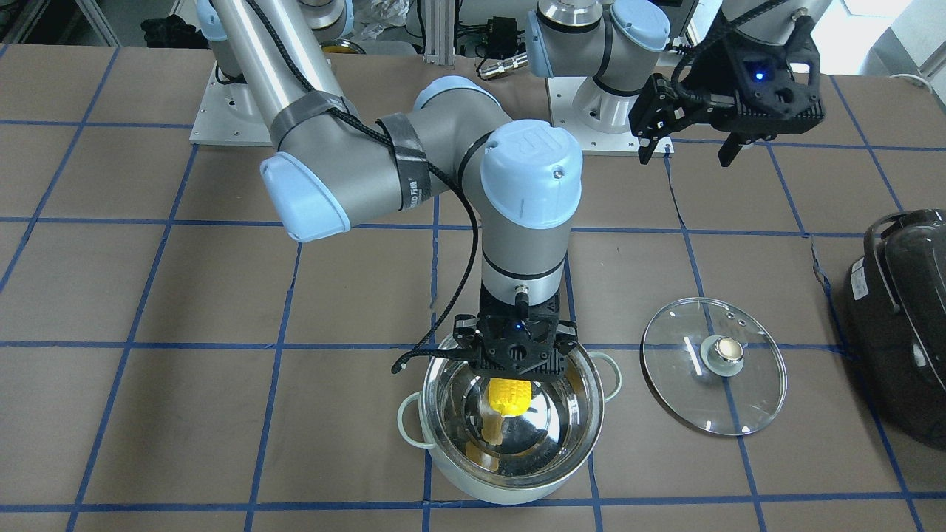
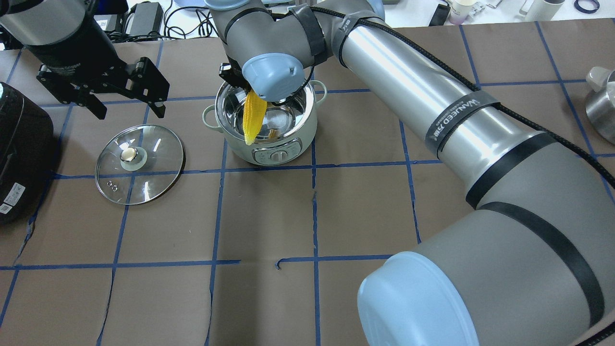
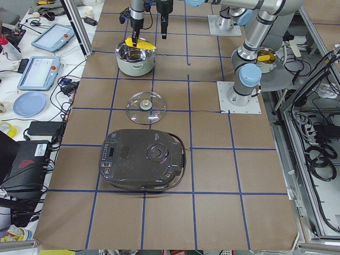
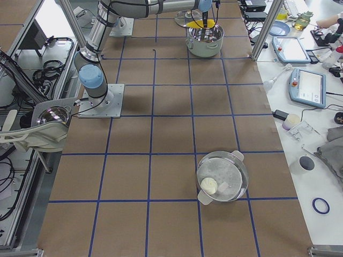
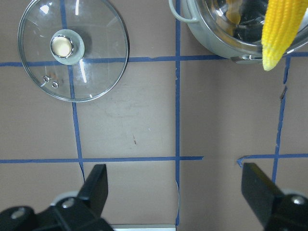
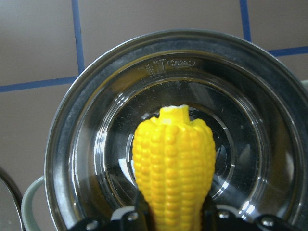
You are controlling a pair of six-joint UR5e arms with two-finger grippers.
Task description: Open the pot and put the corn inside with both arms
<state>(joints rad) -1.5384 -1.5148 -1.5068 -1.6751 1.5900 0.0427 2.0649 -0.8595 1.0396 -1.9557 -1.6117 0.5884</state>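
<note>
A robotics lab: the brown paper-covered tabletop [image 3: 159, 223] is gridded with blue tape, silver-grey jointed robot arms [image 2: 408, 72] stand bolted on square white metal base plates [image 3: 252, 107] along one long edge, and past the opposite edge a white bench carries grey touchscreen teach pendants [image 3: 38, 71] (two, amid loose cables).

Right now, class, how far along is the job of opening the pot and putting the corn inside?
Done: the lid lies on the table beside the open pot. In hand: the right end effector holds the corn above the pot. Left: releasing it inside.
</note>
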